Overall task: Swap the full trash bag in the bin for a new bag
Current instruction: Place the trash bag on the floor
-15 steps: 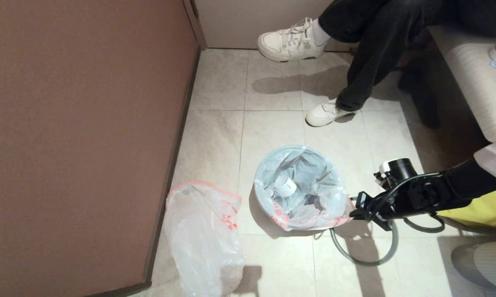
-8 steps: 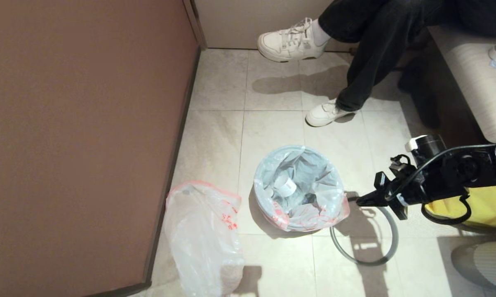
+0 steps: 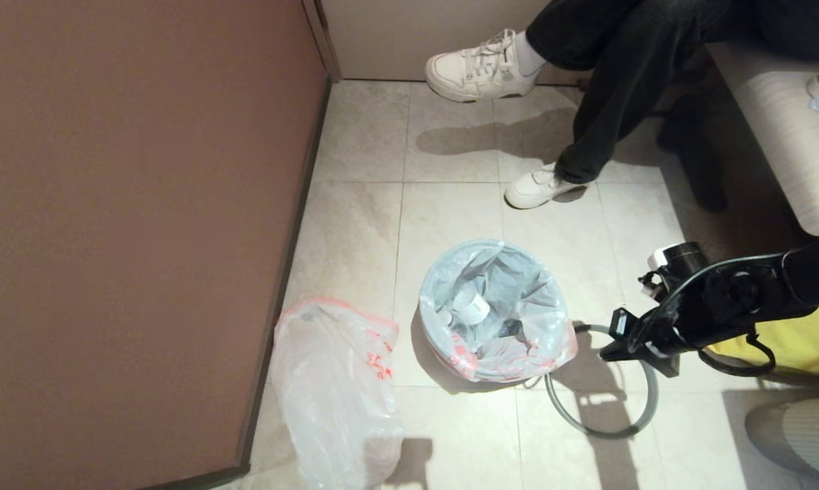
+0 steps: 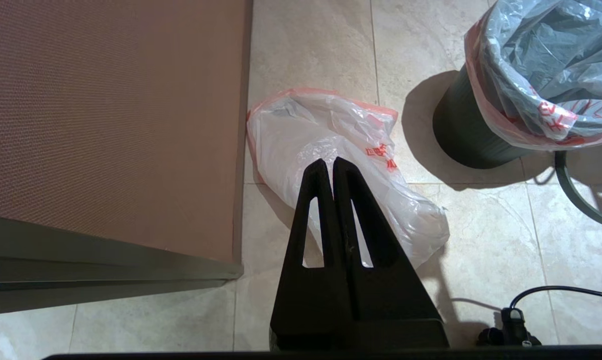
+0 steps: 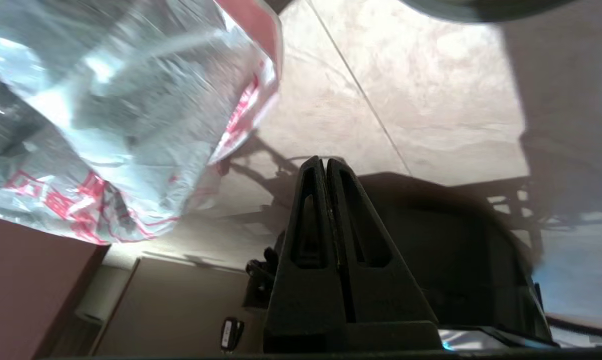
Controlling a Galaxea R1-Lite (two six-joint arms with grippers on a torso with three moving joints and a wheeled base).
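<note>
Altogether two bags (image 3: 338, 395) (image 3: 498, 306), one bin (image 4: 468, 137).

Head camera looks down from above; both wrist cameras, nearer the floor, share the bin (image 3: 494, 309).

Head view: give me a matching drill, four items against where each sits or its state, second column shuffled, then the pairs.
Items:
1. full trash bag
2. new bag
3. grey hoop
4. right claw

Places or states:
A. flat on the tiles, on the robot's right of the bin
B. lying loose on the floor by the brown panel
C. shut, empty, above the far side of the hoop
D. lining the bin, its pink-red edge folded over the rim

Pairs: 1-D, 2-B, 3-A, 4-C
</note>
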